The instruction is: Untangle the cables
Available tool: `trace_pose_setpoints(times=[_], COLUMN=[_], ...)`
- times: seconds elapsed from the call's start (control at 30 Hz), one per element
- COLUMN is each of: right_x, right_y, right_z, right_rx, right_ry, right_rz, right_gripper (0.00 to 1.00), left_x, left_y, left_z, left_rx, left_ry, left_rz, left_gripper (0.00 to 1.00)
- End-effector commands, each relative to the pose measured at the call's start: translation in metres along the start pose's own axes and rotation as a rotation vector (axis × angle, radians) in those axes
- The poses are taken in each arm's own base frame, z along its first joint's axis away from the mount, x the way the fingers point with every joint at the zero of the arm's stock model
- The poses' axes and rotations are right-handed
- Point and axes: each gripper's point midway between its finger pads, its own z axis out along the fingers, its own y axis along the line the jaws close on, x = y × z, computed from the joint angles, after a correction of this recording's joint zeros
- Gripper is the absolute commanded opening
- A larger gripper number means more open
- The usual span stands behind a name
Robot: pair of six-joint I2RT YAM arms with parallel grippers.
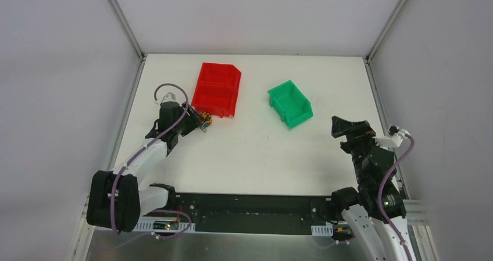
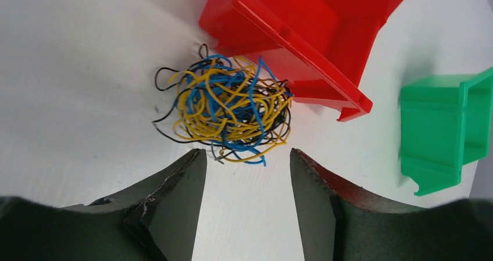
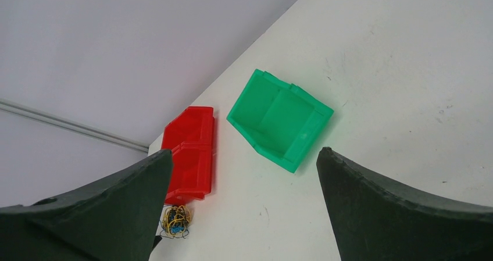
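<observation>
My left gripper (image 2: 247,156) hangs low over the white table top (image 2: 70,69). Its two dark fingers stand apart. Between them I see only bare table, so nothing is pinched there.

The cables (image 2: 227,107) are a small loopy clump of very thin wires in yellow, blue and black. They lie on the table just beyond my left fingertips, near them but not between them. A few black strands stick out of the clump toward the left in my left wrist view.

On its far side the clump lies against the low front edge of the red plastic bin (image 2: 302,28), at the bin's corner. Some loops seem to touch the red plastic (whether this is one long bin or two set one behind the other, I cannot tell). In the top view this places the cables on the left half of the table, between my left gripper and the red bin.

The green plastic bin (image 2: 442,133) stands to the right of the red one, apart from it and turned at an angle.

My right gripper (image 3: 244,152) is raised at the right side of the table, well apart from the cables. Its fingers are spread wide and hold nothing — through the gap between them I look down on the green bin.
</observation>
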Motion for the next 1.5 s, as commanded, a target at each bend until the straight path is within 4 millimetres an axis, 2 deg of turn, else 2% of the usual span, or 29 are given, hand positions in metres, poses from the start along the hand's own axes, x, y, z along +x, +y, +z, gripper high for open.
trace_pose_setpoints(times=[0.0,0.17,0.2,0.3,0.33,0.43,0.53,0.63,0.7,0.73,0.97,1.17,1.33,1.47], right_x=[-0.007,-0.006,-0.006,-0.006,-0.005,-0.004,0.005,0.026,0.048,0.059,0.101,0.124,0.148,0.168], right_y=[0.012,0.012,0.012,0.013,0.013,0.013,0.018,0.038,0.052,0.054,0.071,0.078,0.081,0.082], right_z=[0.000,0.000,0.000,0.001,0.000,0.001,0.004,0.010,0.012,0.015,0.022,0.025,0.029,0.030], right_rx=[-0.038,-0.040,-0.041,-0.042,-0.042,-0.044,-0.075,-0.183,-0.252,-0.257,-0.360,-0.410,-0.415,-0.414], right_ry=[-0.017,-0.014,-0.012,-0.009,-0.008,-0.003,0.032,0.135,0.259,0.319,0.535,0.615,0.668,0.716], right_rz=[0.015,0.013,0.014,0.013,0.014,0.013,0.003,-0.028,-0.053,-0.064,-0.065,-0.073,-0.115,-0.167], right_gripper=[0.99,0.99,0.99,0.99,0.99,0.99,0.99,1.00,0.99,0.99,0.96,0.95,0.93,0.85], left_x=[-0.010,-0.007,-0.007,-0.002,-0.001,-0.004,-0.004,0.009,0.020,0.026,0.053,0.065,0.071,0.085], left_y=[-0.025,-0.017,-0.016,-0.013,-0.013,-0.016,-0.033,-0.064,-0.084,-0.092,-0.146,-0.194,-0.218,-0.236], left_z=[0.009,0.020,0.022,0.028,0.028,0.020,0.003,-0.013,-0.023,-0.027,-0.059,-0.086,-0.094,-0.094], left_rx=[0.043,-0.010,-0.019,-0.038,-0.044,-0.031,0.048,0.189,0.284,0.313,0.525,0.665,0.710,0.803], left_ry=[-0.027,-0.008,-0.001,0.039,0.049,0.033,0.021,0.060,0.089,0.099,0.169,0.238,0.231,0.287], left_rz=[0.108,0.119,0.122,0.138,0.141,0.141,0.128,0.154,0.196,0.216,0.338,0.362,0.395,0.454], left_gripper=[0.54,0.48,0.38,0.02,0.00,0.00,0.00,0.00,0.00,0.00,0.00,0.00,0.00,0.00])
